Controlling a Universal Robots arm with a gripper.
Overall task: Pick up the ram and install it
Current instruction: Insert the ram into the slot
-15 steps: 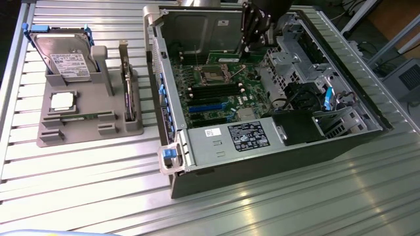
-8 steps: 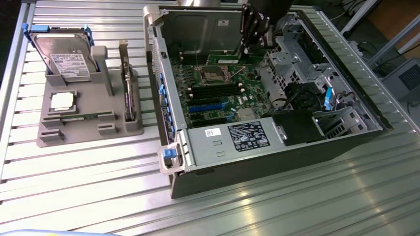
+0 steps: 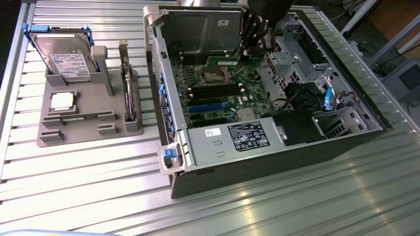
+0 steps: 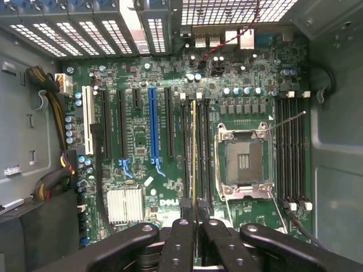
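My gripper (image 4: 194, 214) is deep inside the open computer case (image 3: 367, 115), shut on the ram (image 4: 194, 147). In the wrist view the ram appears edge-on as a thin yellowish line between my fingers (image 4: 181, 232). It runs along the dark memory slots (image 4: 202, 141) beside the empty processor socket (image 4: 244, 160). Whether it touches a slot I cannot tell. In the exterior view the gripper (image 3: 251, 48) hangs over the motherboard, with the green ram (image 3: 226, 61) just under it. A second ram alike (image 3: 78, 118) lies in the grey holder (image 3: 85, 135).
The grey holder, on the exterior view's left, also carries a hard drive (image 3: 62, 56), a square silver processor (image 3: 62, 101) and an upright card (image 3: 128, 93). Inside the case are the power supply (image 3: 239, 137), more memory slots (image 4: 292, 147), a blue expansion slot (image 4: 152, 124) and cables (image 4: 54, 113).
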